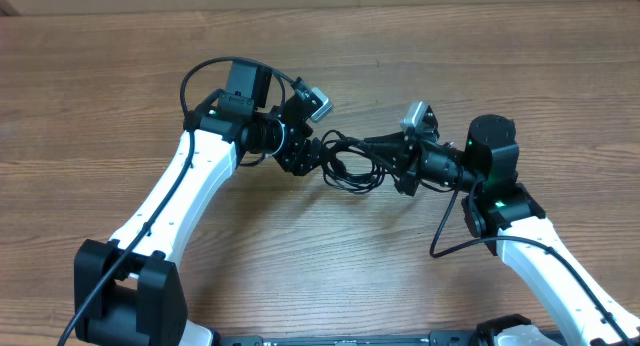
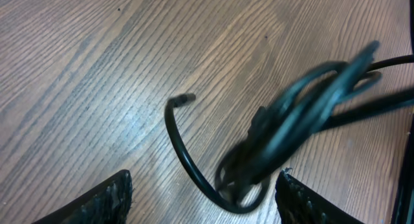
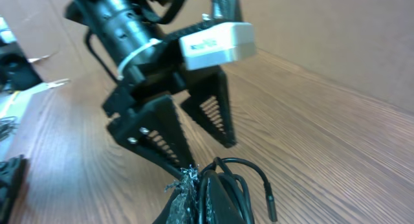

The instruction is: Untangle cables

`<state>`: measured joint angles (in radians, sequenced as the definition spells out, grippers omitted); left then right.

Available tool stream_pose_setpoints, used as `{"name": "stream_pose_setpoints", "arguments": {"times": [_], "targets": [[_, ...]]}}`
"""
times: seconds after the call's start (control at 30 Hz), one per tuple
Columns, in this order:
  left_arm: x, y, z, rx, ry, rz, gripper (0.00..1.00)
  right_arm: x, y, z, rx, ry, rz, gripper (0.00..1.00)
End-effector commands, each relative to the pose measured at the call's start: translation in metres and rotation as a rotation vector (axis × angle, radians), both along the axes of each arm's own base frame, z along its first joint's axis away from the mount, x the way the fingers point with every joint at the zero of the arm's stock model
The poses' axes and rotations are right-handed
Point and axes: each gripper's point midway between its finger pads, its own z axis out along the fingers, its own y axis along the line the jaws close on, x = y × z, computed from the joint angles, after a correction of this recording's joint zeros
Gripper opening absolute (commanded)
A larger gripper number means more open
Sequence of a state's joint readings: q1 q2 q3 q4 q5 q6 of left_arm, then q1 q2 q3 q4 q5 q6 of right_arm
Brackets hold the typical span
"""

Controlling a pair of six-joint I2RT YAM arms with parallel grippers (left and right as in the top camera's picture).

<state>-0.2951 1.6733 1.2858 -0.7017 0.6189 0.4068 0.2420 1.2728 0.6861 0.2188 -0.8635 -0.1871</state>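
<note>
— Wood-grain tabletop (image 1: pixel 320 46) is seen on every side. Where are the cables (image 1: pixel 350 158) found?

— Bunched mid-table, strung between the two arms. One side is pinched by the right gripper (image 1: pixel 398 164), its jaws pressed together on them.

— And the left gripper (image 3: pixel 206 153)?

— Its fingers (image 2: pixel 110 198) are spread wide. The tangle is seen just ahead of them and nothing is clamped.

— How is the step best done?

— One strand should be picked, probably the loose one ending in the plug (image 2: pixel 187 96), not the whole clump. It should be gripped close to the tangle and drawn away slowly, so loops are not tightened.
</note>
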Motion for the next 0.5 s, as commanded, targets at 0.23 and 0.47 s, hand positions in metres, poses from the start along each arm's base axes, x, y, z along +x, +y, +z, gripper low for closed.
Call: {"name": "stream_pose_setpoints", "arguments": {"times": [0.23,0.47], "targets": [[-0.005,-0.011,0.021,-0.063,-0.055,-0.071,0.72,-0.011,0.006,0.014,0.037,-0.026,0.086,0.04],[-0.013,-0.019,0.027,-0.116,-0.057,-0.127,0.68,-0.012,0.007,0.018,0.045,-0.047,0.101,0.04]]}}
